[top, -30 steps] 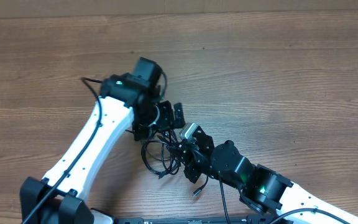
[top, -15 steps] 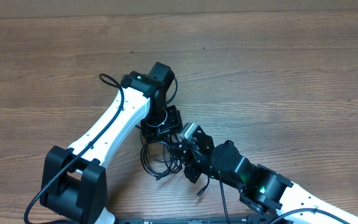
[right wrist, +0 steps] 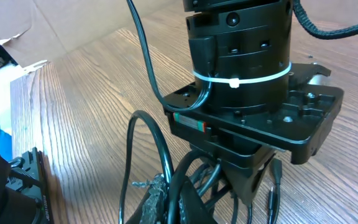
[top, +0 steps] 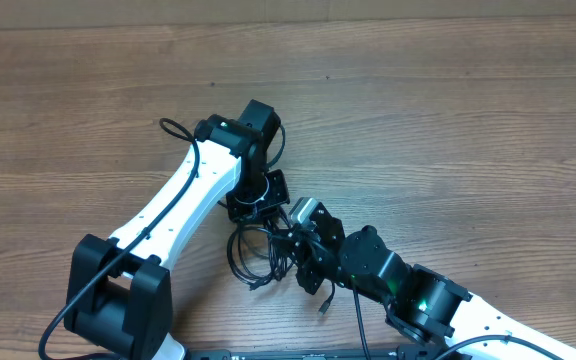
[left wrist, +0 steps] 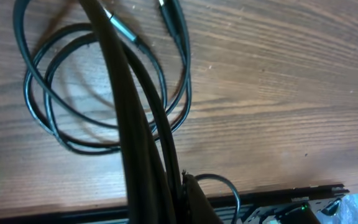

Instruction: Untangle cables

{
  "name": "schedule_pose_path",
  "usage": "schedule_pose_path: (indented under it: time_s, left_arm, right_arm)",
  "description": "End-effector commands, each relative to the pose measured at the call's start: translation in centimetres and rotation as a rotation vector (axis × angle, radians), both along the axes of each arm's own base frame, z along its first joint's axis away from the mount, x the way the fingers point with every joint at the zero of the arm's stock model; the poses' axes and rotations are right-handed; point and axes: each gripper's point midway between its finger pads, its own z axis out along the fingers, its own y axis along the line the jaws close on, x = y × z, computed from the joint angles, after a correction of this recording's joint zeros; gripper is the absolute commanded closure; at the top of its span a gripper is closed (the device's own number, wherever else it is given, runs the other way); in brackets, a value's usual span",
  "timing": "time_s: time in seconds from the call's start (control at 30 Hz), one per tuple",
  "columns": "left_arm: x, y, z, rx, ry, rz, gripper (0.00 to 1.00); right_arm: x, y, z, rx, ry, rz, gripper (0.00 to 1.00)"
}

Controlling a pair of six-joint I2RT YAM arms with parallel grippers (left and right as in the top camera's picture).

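The cables [top: 253, 255] hang looped above the counter [top: 448, 120] between both arms. The right gripper [top: 286, 240] is clamped on their side, likely anchoring them, while the left gripper [top: 255, 207] sits closed at the top loops (whether it pinches a strand is unclear)

Table [top: 468, 100]: wood-grain surface, brown and matt, with fine straight grain lines.
Cables [left wrist: 79, 147]: thin black sheath, smooth, with a faint gloss along the curves.
Plug [left wrist: 122, 32]: a short silvery metal sleeve, shiny.
Left arm [top: 183, 205] and right arm [top: 493, 325]: white shells, smooth and plastic-looking, with a slight sheen.
Wrist housing [right wrist: 238, 50]: black and matt, with a flat plate below it in the same finish.
Cable tie [right wrist: 232, 83]: white plastic.
Braided sleeve [right wrist: 328, 31]: black, with a woven texture.
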Motion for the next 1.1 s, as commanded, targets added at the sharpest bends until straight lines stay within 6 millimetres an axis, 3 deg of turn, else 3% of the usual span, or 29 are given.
schedule_pose_path:
  time_s: [0.0,0.4,0.87,1.07]
  left_arm:
    - [-0.2,0.6,0.4,-0.001,0.019,-0.008,0.96]
    - [1.9,5.2,2.7,0.030,0.042,0.152,0.96]
    - [2.6,8.6,2.0,0.226,0.012,0.280,0.96]
    - [2.1,11.5,2.0,0.400,0.008,0.366,0.96]
  right_arm:
    - [-0.3,0.2,1.5,0.041,-0.018,0.022,0.96]
    - [-4.0,1.6,1.5,0.093,0.100,0.216,0.96]
    - [-4.8,-0.3,-2.9,-0.044,0.284,0.147,0.96]
    - [-5.7,-2.1,-5.7,-0.145,0.397,0.099,0.96]
